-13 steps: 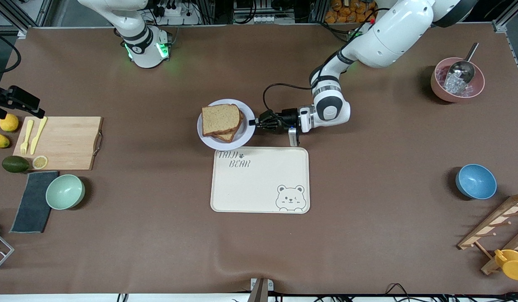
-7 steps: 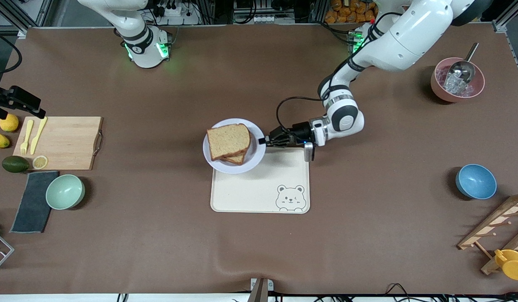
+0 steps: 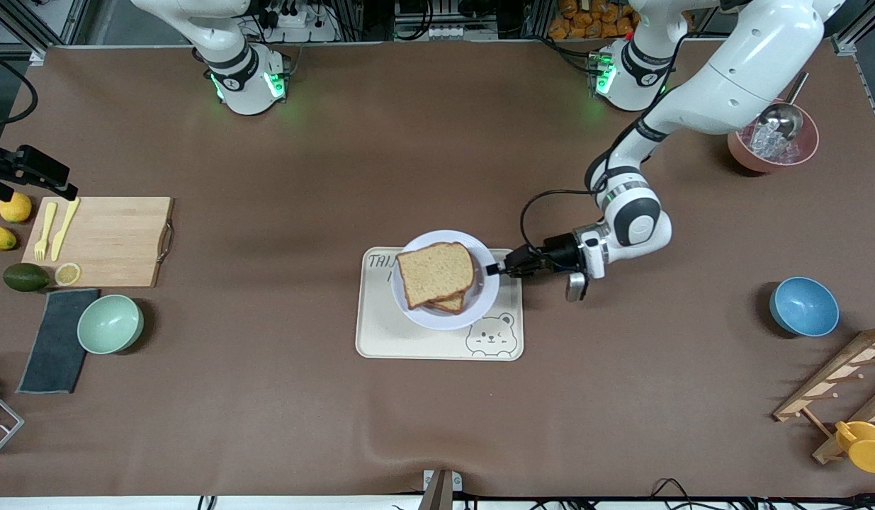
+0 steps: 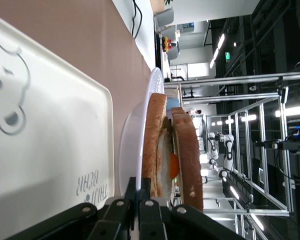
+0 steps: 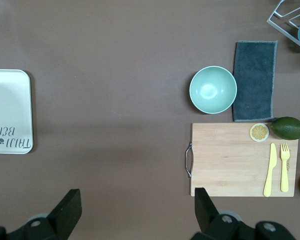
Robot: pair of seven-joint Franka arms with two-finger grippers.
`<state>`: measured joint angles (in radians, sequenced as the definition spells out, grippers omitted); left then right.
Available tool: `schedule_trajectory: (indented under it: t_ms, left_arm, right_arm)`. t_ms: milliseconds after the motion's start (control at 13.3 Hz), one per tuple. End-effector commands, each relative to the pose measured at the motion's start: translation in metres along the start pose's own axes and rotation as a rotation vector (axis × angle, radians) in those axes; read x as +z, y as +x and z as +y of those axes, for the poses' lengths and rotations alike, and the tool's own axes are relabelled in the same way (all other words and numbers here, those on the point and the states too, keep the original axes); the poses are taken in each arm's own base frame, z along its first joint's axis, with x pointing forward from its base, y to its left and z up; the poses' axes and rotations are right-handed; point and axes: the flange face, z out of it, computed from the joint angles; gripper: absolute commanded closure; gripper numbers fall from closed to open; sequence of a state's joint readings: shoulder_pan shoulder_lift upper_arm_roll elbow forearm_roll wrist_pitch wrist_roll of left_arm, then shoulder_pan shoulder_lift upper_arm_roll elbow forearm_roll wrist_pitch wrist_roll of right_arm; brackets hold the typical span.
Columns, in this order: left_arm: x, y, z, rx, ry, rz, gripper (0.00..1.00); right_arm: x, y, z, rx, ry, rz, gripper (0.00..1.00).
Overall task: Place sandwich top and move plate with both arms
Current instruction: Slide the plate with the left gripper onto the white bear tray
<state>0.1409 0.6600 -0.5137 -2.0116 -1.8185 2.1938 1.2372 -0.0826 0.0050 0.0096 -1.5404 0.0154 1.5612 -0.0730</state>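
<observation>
A robotics lab staged as a kitchen. Two white arms (image 3: 699,85) stand bolted to a brown-covered table (image 3: 267,397), framed by aluminium rails (image 4: 240,80), cables and power strips (image 3: 295,18). Further robot arms (image 4: 225,150) stand in a bright hall.

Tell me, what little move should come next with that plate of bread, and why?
Probably lower it: the left gripper grips the plate by its rim, over the tray, and the left wrist view shows a gap between them. The sandwich top already sits in place.

Tray's (image 3: 380,333) printed lettering half hidden under the plate (image 3: 472,312)
</observation>
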Motion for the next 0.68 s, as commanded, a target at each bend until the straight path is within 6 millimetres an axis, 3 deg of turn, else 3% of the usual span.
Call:
schedule_trajectory:
  t_ms: [0, 226, 603]
  left_arm:
    - [0.007, 0.012, 0.0, -0.02, -0.038, -0.007, 1.0]
    - [0.012, 0.019, -0.02, -0.05, -0.05, 0.009, 1.0]
    - [-0.008, 0.027, -0.049, -0.041, -0.003, 0.005, 1.0]
  right_arm:
    - [0.0, -0.001, -0.003, 0.012, -0.001, -0.002, 0.0]
    - [-0.001, -0.001, 0.003, 0.022, -0.002, -0.001, 0.0]
    - [0.002, -0.001, 0.005, 0.025, -0.001, -0.005, 0.0]
